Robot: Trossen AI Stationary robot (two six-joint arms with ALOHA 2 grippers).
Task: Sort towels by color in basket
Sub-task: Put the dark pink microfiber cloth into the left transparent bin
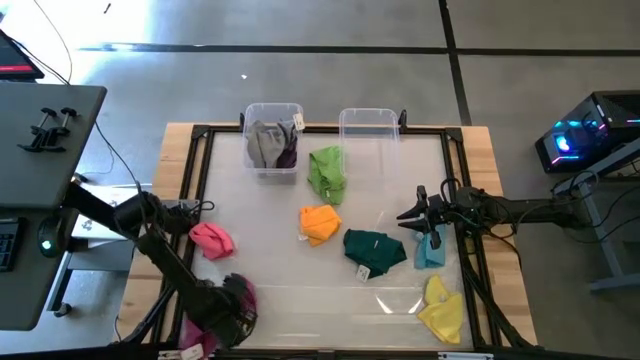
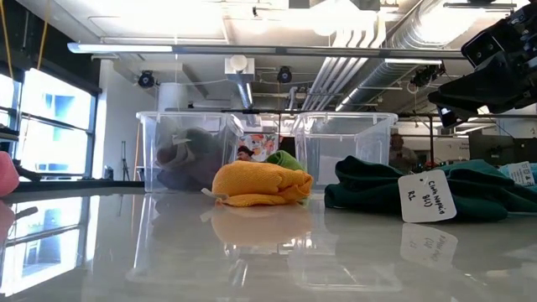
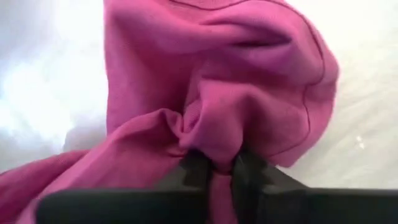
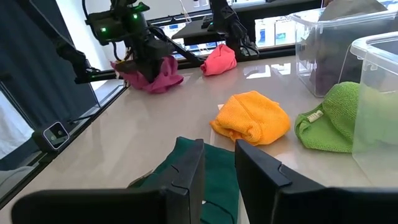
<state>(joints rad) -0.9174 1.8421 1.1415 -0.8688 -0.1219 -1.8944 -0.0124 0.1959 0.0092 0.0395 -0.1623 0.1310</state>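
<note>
My left gripper (image 1: 236, 306) is at the table's near left corner, shut on the magenta towel (image 3: 205, 74), which also shows in the right wrist view (image 4: 157, 78). My right gripper (image 4: 219, 167) is open and hovers above the dark green towel (image 1: 374, 250), touching nothing. The pink (image 1: 212, 240), orange (image 1: 319, 223), light green (image 1: 327, 172), light blue (image 1: 430, 251) and yellow (image 1: 442, 308) towels lie apart on the table. Grey (image 1: 264, 142) and purple (image 1: 287, 155) towels sit in the left bin (image 1: 272, 108). My left gripper pinches a bunched fold of the magenta towel (image 3: 214, 146) between its two fingers (image 3: 194, 167), coming from above. The rest of the cloth spreads slack below the fingers, and its lower part (image 4: 163, 83) seems to rest on the table.
A second clear bin (image 1: 369, 125) stands beside the first at the far edge, with nothing showing in it. The dark green towel carries a white tag (image 2: 428, 197). A black frame (image 1: 200, 160) runs along the table's edges. Bare tabletop lies in the near middle.
</note>
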